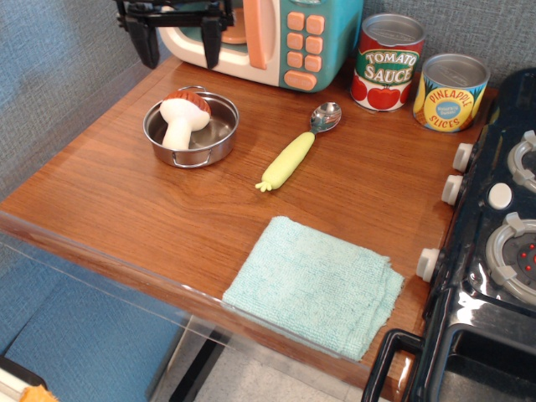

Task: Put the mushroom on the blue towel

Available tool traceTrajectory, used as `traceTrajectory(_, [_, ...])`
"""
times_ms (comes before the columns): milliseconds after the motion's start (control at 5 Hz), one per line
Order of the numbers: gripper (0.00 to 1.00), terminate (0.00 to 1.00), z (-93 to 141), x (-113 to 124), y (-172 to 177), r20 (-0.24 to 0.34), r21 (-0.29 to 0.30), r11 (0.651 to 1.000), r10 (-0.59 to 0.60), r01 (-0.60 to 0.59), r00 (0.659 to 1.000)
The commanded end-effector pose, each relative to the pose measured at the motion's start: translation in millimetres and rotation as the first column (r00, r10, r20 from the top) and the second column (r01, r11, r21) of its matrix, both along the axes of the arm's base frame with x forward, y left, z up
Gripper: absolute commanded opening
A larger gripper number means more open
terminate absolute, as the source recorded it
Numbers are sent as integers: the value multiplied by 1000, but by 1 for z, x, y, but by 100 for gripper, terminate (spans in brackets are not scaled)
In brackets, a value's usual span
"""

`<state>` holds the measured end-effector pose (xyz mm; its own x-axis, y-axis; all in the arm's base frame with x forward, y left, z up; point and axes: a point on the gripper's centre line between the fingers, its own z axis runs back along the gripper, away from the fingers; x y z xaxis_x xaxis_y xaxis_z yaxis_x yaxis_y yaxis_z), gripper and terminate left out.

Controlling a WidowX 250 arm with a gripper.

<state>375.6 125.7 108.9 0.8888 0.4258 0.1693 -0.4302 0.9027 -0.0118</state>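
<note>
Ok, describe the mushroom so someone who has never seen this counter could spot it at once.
Start at the toy microwave at the back of the wooden counter; just in front of its left end sits a small steel pot. The mushroom lies tilted inside it, the only soft thing there: thick white stem, reddish-brown cap, unlike the yellow corn-handled spoon to the right.

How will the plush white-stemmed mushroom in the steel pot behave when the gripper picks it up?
The white-stemmed, brown-capped plush mushroom looks soft, so it would probably squash under the open gripper rather than slip. It seems light. Leaning on the steel pot rim, it may roll if nudged.
</note>
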Motion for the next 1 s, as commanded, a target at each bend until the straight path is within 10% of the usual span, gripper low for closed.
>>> traceTrajectory(0, [100, 0, 5, 10, 22, 32, 28, 999, 33, -34, 999])
traceTrajectory(800, [100, 0, -44, 13, 14, -98, 28, 999, 44, -42, 994])
